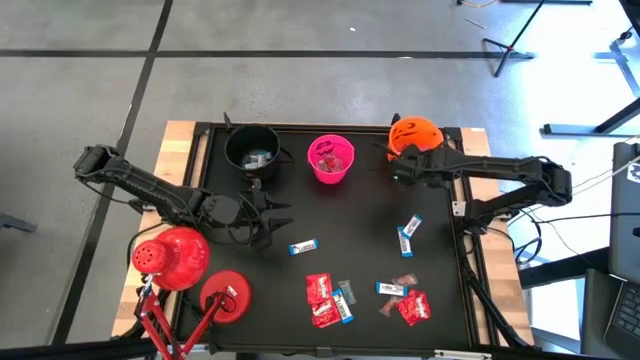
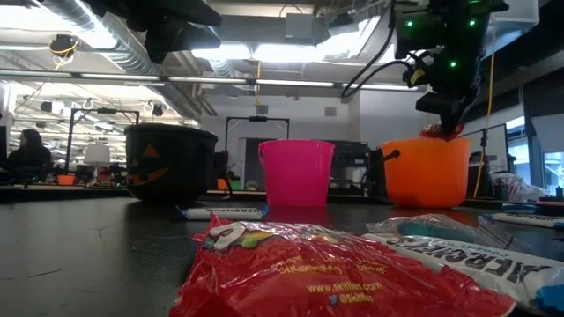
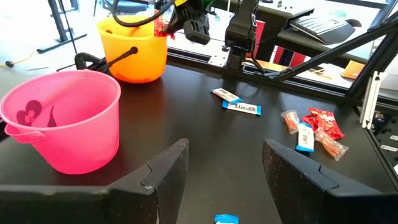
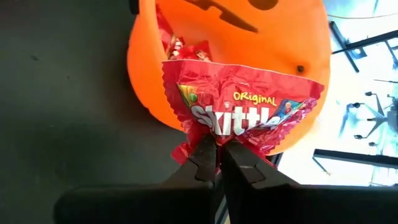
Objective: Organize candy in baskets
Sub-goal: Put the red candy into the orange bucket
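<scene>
I've got the right gripper [image 4: 217, 158] pinching a red Skittles candy packet [image 4: 245, 112] over the round orange jack-o'-lantern bucket [image 1: 414, 133], upper right of the high view; held by its middle, it could catch the rim and drop outside, while the left gripper [image 3: 224, 168] waits spread.

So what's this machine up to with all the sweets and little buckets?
It is sorting candy into buckets. The right tool is shut on a red Skittles packet, holding it over the orange pumpkin bucket, which already has red packets inside. The left tool waits open near the black bucket. The pink bucket stands between them, and more candy lies loose on the table.
</scene>
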### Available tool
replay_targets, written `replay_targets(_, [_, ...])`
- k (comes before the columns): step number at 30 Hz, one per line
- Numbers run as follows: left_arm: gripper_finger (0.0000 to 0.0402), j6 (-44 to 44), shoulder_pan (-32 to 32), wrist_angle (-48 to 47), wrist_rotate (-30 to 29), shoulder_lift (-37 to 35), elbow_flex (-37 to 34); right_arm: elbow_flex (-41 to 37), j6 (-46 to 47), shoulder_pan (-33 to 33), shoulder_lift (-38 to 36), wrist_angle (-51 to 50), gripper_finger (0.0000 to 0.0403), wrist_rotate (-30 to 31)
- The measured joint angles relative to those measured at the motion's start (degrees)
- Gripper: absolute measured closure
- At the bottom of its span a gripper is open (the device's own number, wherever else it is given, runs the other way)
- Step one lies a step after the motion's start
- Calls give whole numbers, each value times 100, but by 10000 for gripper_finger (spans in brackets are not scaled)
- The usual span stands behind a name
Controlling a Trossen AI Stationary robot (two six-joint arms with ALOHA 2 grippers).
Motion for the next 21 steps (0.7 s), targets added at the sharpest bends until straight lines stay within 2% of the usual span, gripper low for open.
replay_targets(9, [206,-40,0,0,-1,1,0,4,-406,-114,-45,478,396,-327])
replay_targets(21, [206,-161,-4,-13,6,1,-2,4,-489,-105,-874,1041,400,-1764])
